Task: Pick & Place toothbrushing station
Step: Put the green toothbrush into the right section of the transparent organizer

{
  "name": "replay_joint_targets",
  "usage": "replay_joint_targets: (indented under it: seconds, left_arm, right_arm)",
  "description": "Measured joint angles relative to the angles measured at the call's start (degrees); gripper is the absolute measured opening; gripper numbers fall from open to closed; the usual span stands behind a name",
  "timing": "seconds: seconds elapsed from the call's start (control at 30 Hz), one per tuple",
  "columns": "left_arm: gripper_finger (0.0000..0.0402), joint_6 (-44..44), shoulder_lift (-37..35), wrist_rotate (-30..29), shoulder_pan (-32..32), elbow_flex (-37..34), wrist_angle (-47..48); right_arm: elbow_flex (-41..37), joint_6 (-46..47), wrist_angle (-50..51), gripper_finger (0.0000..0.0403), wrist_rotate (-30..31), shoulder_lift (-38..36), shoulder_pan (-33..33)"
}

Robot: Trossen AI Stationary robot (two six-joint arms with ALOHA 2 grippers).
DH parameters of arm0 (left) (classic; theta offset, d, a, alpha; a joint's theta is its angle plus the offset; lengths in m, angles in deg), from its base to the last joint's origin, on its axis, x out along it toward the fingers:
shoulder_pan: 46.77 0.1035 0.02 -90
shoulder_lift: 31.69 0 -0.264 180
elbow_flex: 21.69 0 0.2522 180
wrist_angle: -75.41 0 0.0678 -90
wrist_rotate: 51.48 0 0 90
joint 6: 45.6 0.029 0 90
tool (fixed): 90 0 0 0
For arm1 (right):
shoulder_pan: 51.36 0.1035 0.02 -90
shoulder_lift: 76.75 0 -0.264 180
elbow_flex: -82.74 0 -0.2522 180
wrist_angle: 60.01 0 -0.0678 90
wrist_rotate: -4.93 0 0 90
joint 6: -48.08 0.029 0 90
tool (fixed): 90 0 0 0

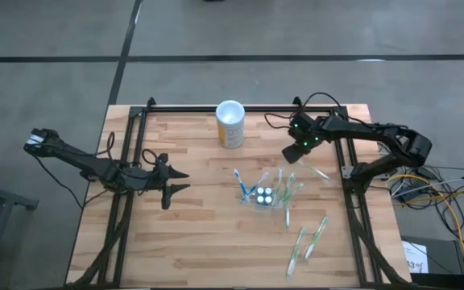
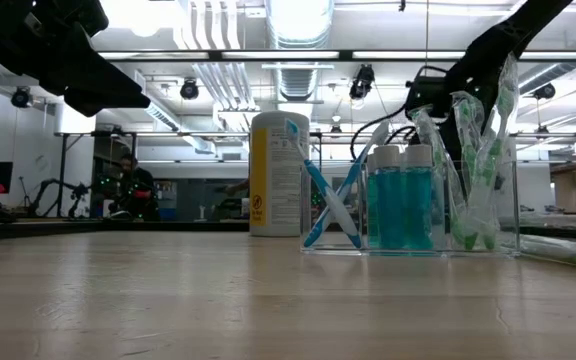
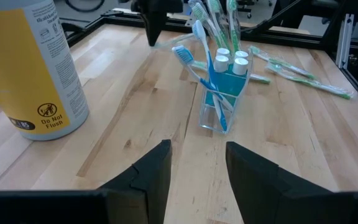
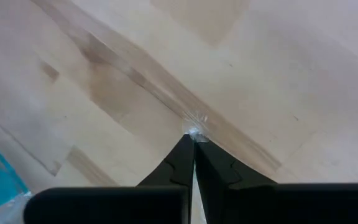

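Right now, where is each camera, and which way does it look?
High view: above, looking down at the table, both arms and the holder.
Low view: at table height, looking across at the holder.
Left wrist view: on the left arm, past its open tool, toward the holder.
Right wrist view: on the right arm, over its shut tool, facing wood.
Three views share the holder.

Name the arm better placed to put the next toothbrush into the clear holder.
Probably the right: its tool hangs shut just behind the clear holder, near the loose toothbrushes. The left tool waits open, farther off.
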Motion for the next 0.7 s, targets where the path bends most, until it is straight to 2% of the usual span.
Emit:
replay_joint_targets:
  seconds: [0.2,0.47,0.7]
  left_arm:
    - [0.0157,0.0,0.0,0.0,0.0,0.0,0.0]
    - [0.0157,0.0,0.0,0.0,0.0,0.0,0.0]
    - [0.0157,0.0,0.0,0.0,0.0,0.0,0.0]
  right_arm:
    - [0.0,0.0,-0.8,0.0008,0.3,-6.6,0.0]
    - [0.0,-0.1,-1.9,0.0008,4.6,-20.0,0.0]
    - [0.0,0.0,-4.6,0.0008,4.4,-30.7,0.3]
